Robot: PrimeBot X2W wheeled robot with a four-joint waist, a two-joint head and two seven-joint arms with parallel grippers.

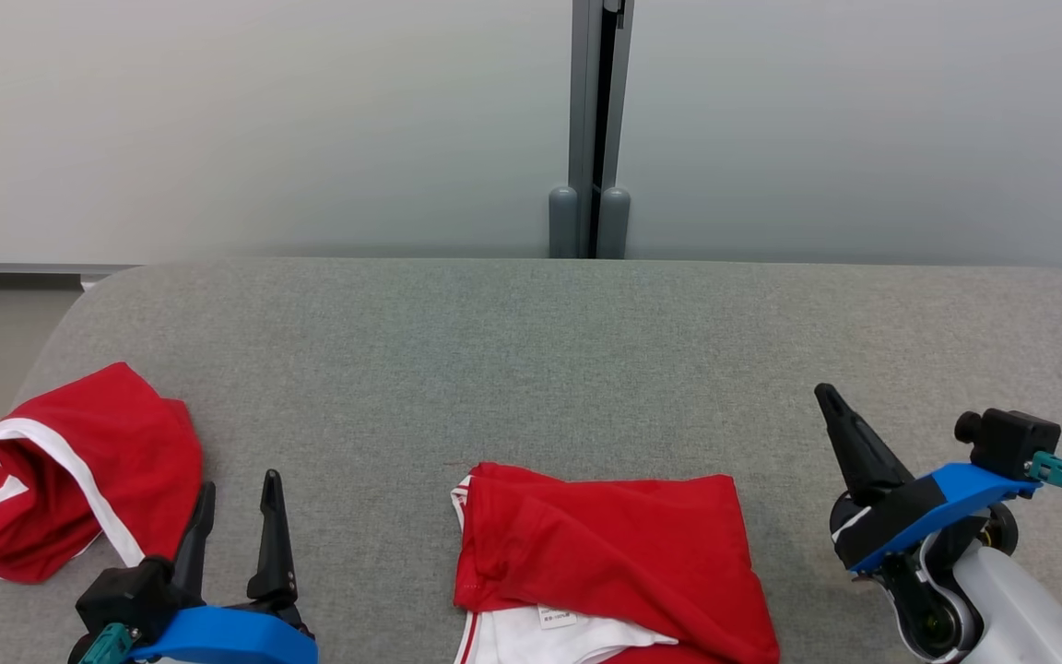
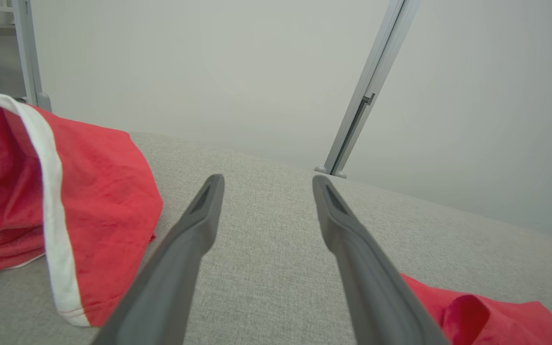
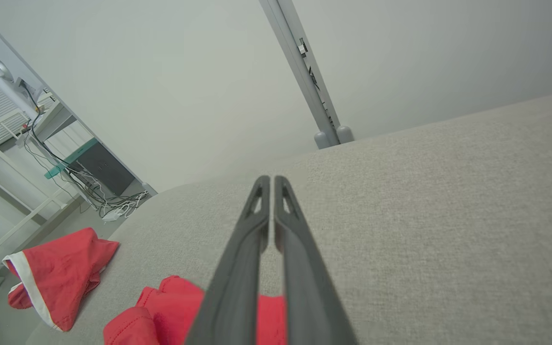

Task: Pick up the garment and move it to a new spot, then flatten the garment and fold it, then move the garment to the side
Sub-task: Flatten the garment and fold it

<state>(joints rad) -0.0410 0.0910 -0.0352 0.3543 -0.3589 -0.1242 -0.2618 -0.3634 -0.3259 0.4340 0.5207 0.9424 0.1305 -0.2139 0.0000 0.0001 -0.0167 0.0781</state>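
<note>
Grey padded table (image 1: 531, 350) carries a folded red garment (image 1: 605, 553), centred within both arms' reach; left gripper (image 1: 240, 483) hovers, fingers apart, while right gripper (image 3: 270, 179) shows fingers pressed together, empty.

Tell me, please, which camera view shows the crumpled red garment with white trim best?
The head view: the crumpled garment lies almost whole there, trim and folds clear. The left wrist view shows the garment close but cut off at the picture's edge. The right wrist view shows it small and far.
</note>
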